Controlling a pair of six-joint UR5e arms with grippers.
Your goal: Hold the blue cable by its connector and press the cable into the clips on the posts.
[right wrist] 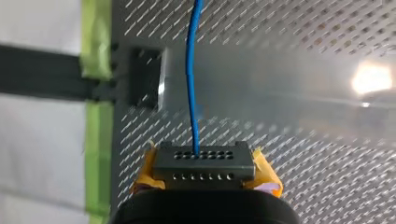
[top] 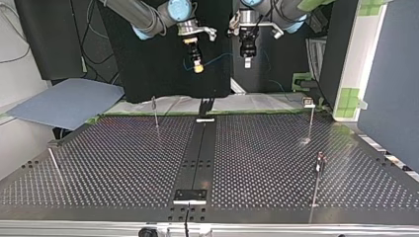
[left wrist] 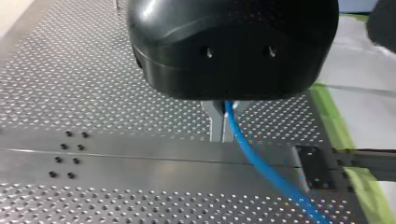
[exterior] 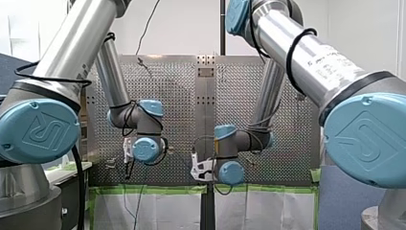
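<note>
Perforated table (top: 123,163) holds thin posts (top: 156,113); writing on my right arm (exterior: 325,62) is unreadable; above the table, my right gripper (top: 197,68) pinches the grey connector (right wrist: 204,163) between yellow pads (right wrist: 265,169); my left gripper (top: 247,63) clamps the blue cable (right wrist: 191,84) with metal fingers (left wrist: 215,123).

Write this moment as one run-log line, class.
stage: cable aloft, unclipped | right gripper: shut on connector | left gripper: shut on blue cable | posts: no cable
</note>
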